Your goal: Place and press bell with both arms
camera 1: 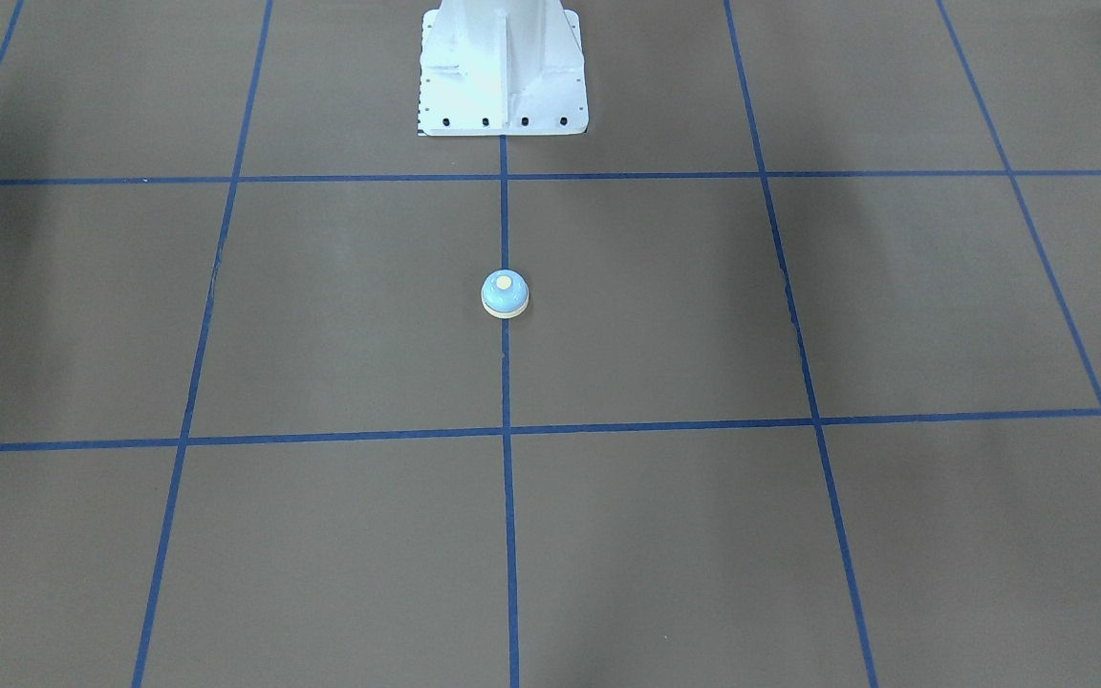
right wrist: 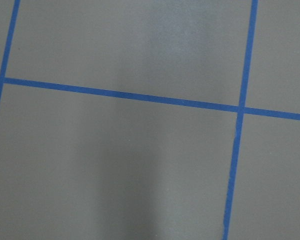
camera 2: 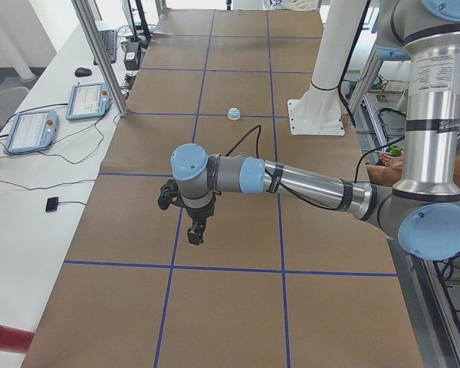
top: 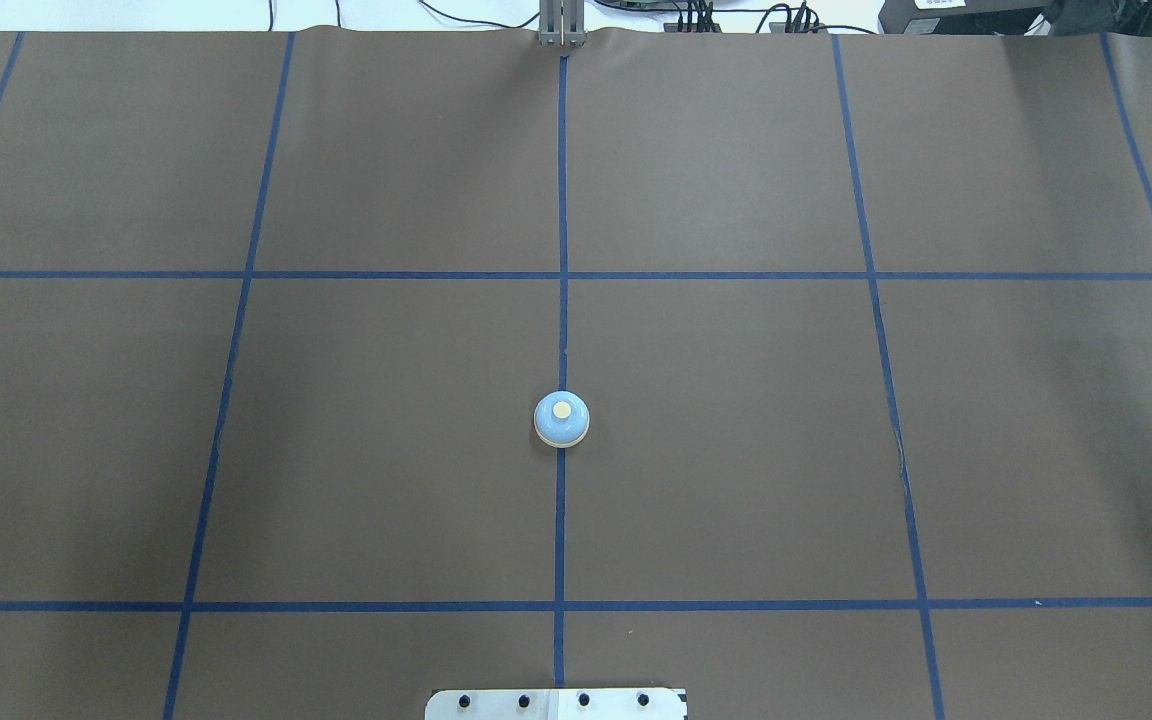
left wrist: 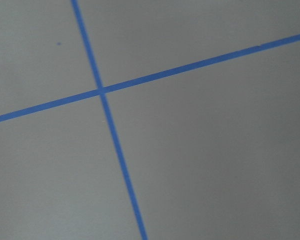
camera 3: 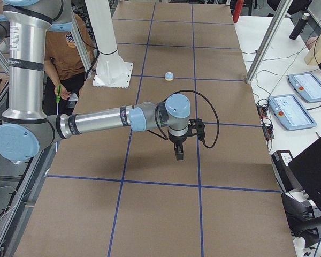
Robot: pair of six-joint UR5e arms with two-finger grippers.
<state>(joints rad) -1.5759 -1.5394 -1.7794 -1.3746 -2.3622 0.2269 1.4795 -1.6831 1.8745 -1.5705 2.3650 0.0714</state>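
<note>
The bell (camera 1: 505,293) stands upright on the central blue tape line of the brown mat, in front of the pedestal; it also shows in the overhead view (top: 562,418) and, small and far, in both side views (camera 2: 234,114) (camera 3: 169,76). Neither arm is near it. My left gripper (camera 2: 195,234) points down above the mat, far out toward the table's left end. My right gripper (camera 3: 178,154) points down above the mat toward the right end. Both show only in the side views, so I cannot tell whether they are open or shut. The wrist views show only mat and tape.
The white fixed pedestal (camera 1: 503,76) stands on the mat behind the bell. Teach pendants lie on the white side table (camera 2: 31,130) (camera 3: 291,110). Aluminium frame posts (camera 2: 100,54) stand at the mat's edge. A person (camera 3: 69,59) sits behind the pedestal.
</note>
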